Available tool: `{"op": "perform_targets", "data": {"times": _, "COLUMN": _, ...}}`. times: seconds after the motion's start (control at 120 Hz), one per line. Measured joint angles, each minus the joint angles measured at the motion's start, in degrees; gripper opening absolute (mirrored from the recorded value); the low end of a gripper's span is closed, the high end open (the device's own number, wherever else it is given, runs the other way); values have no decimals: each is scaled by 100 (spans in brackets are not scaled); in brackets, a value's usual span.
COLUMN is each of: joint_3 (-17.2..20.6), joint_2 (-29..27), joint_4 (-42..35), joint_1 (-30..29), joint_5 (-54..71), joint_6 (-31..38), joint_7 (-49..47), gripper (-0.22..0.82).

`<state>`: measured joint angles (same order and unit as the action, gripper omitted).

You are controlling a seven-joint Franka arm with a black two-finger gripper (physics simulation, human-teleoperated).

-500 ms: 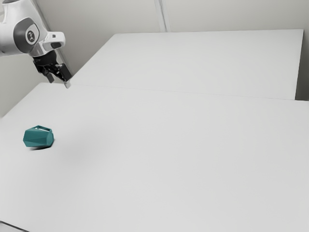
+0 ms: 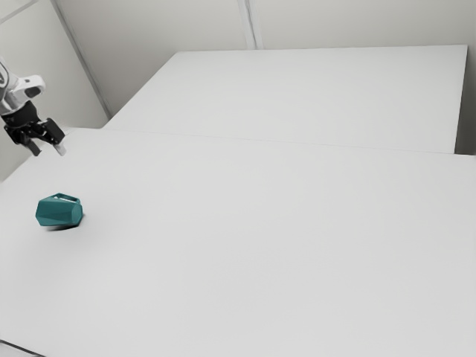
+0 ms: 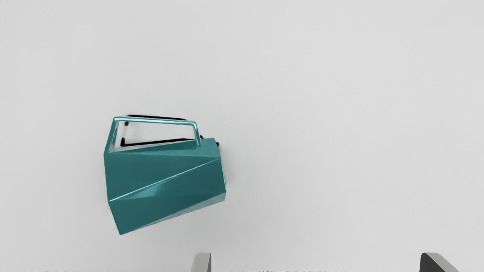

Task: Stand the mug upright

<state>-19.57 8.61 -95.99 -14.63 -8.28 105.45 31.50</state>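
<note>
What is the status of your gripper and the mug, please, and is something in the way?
Gripper open, holding nothing, clear of the mug. Mug on its side on the table, not upright. No obstacle visible between gripper and mug.

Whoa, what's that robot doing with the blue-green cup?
Nobody is holding the cup right now. It's a mug lying on its side on the white table, with its handle sticking out sideways. The robot arm's black claw hangs above the table, open and empty. The robot's job is to stand the mug up, and that isn't done yet.
</note>
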Motion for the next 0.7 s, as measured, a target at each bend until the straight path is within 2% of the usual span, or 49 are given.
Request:
{"op": "perform_targets", "data": {"times": 0.233, "joint_3": 67, "joint_2": 599, "joint_4": 127, "joint_1": -951, "joint_5": -608, "joint_6": -8, "joint_7": 659, "gripper": 60}}
{"op": "perform_targets", "data": {"times": 0.425, "joint_3": 238, "joint_2": 1321, "joint_4": 755, "joint_1": -1540, "joint_5": -915, "joint_6": -31, "joint_7": 1217, "gripper": 60}}
{"op": "perform_targets", "data": {"times": 0.617, "joint_3": 1288, "joint_2": 2128, "joint_4": 1497, "joint_1": -2684, "joint_5": -1069, "joint_6": -144, "joint_7": 1758, "gripper": 60}}
{"op": "perform_targets", "data": {"times": 0.7, "joint_3": 1538, "joint_2": 2241, "joint_4": 1569, "joint_1": -2983, "joint_5": -1083, "joint_6": -186, "joint_7": 1976, "gripper": 60}}
